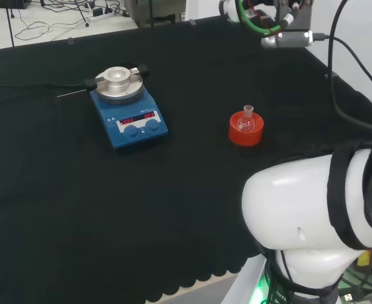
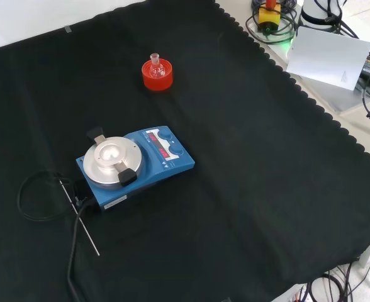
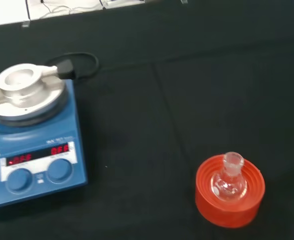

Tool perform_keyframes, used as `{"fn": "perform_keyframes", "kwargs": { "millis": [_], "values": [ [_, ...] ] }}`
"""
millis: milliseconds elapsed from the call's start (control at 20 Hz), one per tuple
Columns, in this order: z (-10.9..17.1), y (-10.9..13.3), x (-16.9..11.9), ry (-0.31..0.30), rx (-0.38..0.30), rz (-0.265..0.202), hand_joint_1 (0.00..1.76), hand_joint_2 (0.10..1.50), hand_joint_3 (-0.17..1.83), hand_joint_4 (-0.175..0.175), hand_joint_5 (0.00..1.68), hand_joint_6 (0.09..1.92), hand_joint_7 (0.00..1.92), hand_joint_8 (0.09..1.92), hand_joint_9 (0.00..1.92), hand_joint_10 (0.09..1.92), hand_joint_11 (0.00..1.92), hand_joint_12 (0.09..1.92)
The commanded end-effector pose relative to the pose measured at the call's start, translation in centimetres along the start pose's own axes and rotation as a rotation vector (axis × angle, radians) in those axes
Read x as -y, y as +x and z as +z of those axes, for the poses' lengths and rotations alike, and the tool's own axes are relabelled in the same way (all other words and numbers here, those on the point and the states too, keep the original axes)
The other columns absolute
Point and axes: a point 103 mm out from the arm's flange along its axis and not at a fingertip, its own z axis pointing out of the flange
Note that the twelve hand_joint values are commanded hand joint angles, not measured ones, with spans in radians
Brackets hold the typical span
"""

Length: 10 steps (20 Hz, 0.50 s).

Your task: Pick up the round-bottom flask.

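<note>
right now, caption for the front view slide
Clear flask upright in its red stand on black cloth, blue hotplate nearer the camera.

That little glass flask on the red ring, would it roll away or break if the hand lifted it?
The flask looks like thin clear glass, so probably fragile and slippery. Its round bottom would likely roll on bare cloth; the red stand keeps it upright now.

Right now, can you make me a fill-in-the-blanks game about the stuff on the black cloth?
1. The round-bottom flask sits in a ring stand coloured ____.
2. The flask's neck points ____.
3. The stirrer plate has a body coloured ____.
4. In the head view, the stirrer plate stands to the ____ of the flask.

Missing words: red; up; blue; left
</note>
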Motion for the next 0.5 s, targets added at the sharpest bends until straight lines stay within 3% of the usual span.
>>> {"fn": "perform_keyframes", "kwargs": {
  "millis": [50,500],
  "values": [
    [4.9,-4.9,-3.8,0.015,-0.030,0.027,0.31,1.19,0.30,-0.021,0.35,0.44,0.11,0.60,0.23,0.69,0.00,1.36],
    [9.4,-7.5,-8.8,0.019,-0.074,0.076,0.42,1.11,0.29,-0.028,0.40,0.37,0.14,0.62,0.28,0.71,0.00,1.39]
  ]
}}
